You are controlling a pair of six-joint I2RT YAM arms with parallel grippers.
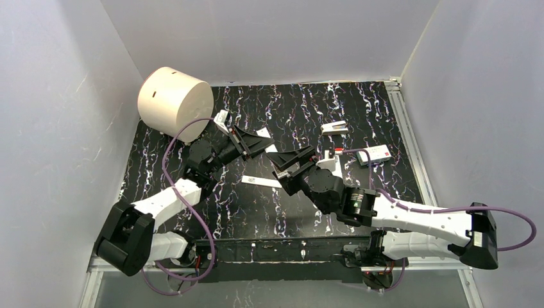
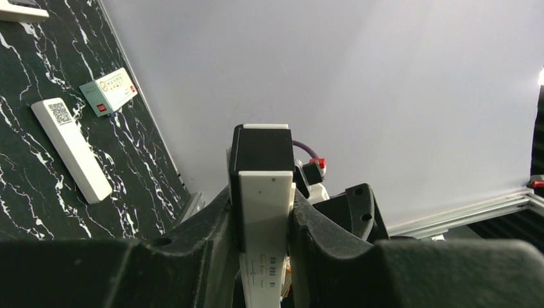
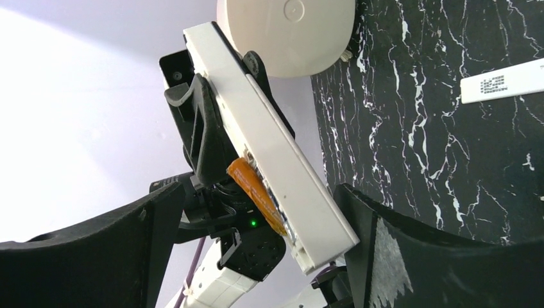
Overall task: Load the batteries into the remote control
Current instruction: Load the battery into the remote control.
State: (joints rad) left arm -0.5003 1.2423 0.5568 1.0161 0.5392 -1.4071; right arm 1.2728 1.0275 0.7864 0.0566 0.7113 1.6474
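The left arm is reaching from its base toward the middle of the desk (image 1: pixel 308 106) with its elbow bent. The left gripper (image 1: pixel 247 141) is clenching the remote control (image 2: pixel 266 205) by its long edges. It is holding the remote tilted off the desk, just beside the white cylinder (image 1: pixel 174 99), on the side facing the right arm.

The right arm is stretching low across the desk from its own base, its forearm angling toward the cylinder. The right gripper (image 1: pixel 285 165) is standing released, its fingers (image 3: pixel 423 256) spread wide on either side of the remote's lower end. Whether they are touching it cannot be told.

One of the batteries (image 3: pixel 256 192) is lying in the recess on the remote's back, its orange body showing. A second cell is not making itself seen.

The cylinder is sitting in the far corner against the side wall. A white strip (image 1: pixel 262 181) is lying flat on the desk, nearer the arm bases than the cylinder and below the two grippers. A white box (image 1: pixel 375 154) with a red mark is resting well apart from the cylinder, near the metal rail (image 1: pixel 404 128) edging the desk's right side. Bare marbled surface is lying open between the cylinder and that rail, along the back wall.
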